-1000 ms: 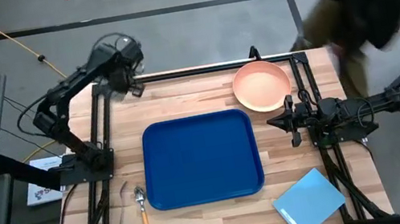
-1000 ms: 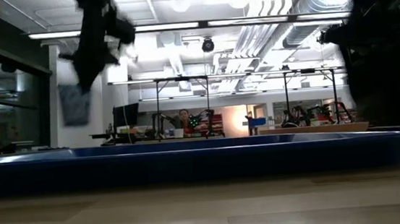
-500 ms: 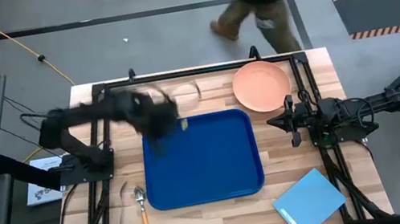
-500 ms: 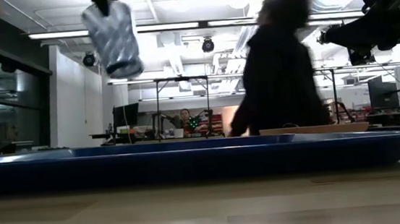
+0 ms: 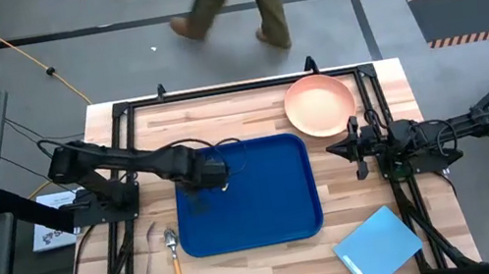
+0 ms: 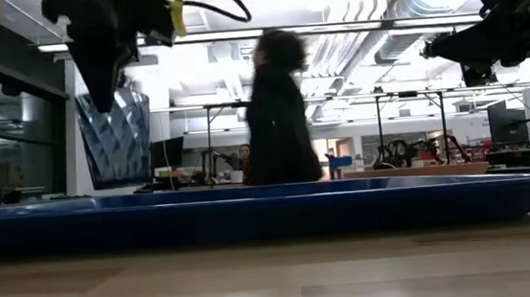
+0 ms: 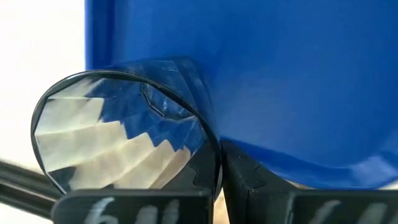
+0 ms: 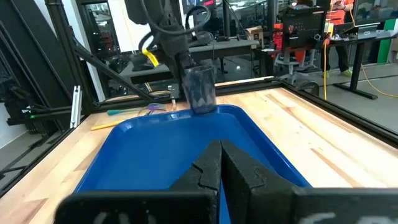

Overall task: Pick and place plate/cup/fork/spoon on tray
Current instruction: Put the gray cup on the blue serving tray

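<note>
Now: cup over tray, left arm carrying.
Your left hand (image 5: 214, 174) is clenched on the cup (image 6: 115, 138), a clear faceted one, hanging upright just above the tray (image 5: 277, 211) near its left edge; lower straight down to place it. Right hand (image 5: 344, 148) waits pressed closed beside the tray's right rim, below the plate (image 5: 320, 105). Fork (image 5: 148, 256) and spoon (image 5: 174, 258) lie on the surface left of the tray. No legible labels.

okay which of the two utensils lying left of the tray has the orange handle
The spoon, the one lying nearer the tray. Its orange handle and round silver bowl set it apart from the thinner, bluish-handled fork just outside it.
</note>
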{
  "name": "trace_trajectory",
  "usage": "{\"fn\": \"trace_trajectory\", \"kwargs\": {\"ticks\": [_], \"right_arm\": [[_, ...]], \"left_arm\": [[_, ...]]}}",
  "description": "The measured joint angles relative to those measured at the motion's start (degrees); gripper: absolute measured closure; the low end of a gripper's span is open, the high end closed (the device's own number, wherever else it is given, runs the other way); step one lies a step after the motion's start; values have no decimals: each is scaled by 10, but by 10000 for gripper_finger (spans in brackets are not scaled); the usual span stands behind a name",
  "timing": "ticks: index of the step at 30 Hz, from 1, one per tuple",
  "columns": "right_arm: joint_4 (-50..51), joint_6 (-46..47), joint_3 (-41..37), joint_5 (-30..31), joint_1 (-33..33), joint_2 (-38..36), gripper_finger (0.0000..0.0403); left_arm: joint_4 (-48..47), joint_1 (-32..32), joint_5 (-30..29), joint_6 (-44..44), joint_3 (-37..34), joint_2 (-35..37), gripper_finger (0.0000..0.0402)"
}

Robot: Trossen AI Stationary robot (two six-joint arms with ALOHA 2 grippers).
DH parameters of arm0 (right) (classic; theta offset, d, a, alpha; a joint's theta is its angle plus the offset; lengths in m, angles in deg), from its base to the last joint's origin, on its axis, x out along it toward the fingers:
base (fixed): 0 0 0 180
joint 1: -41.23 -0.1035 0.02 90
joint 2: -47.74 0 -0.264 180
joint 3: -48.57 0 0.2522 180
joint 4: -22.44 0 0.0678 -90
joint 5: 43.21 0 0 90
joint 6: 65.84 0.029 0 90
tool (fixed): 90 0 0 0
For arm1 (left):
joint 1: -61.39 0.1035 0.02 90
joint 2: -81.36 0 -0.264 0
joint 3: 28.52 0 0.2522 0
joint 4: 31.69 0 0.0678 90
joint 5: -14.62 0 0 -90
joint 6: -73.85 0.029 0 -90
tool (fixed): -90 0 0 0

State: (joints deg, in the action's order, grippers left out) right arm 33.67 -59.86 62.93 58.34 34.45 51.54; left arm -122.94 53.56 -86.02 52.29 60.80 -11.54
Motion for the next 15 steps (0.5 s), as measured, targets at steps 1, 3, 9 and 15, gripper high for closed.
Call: {"fn": "trace_trajectory", "kwargs": {"ticks": [1,3,9,15], "right_arm": [[0,0,0,0,0,0,402],[0,0,0,0,0,0,402],[0,0,0,0,0,0,402],[0,0,0,0,0,0,402]], "left_arm": [[6,1,-9,2,-9,-1,401],[13,8,-15,3,-22,-2,401],[27,31,-15,33,-44,-2,401],[66,46,29,53,-57,-2,399]]}}
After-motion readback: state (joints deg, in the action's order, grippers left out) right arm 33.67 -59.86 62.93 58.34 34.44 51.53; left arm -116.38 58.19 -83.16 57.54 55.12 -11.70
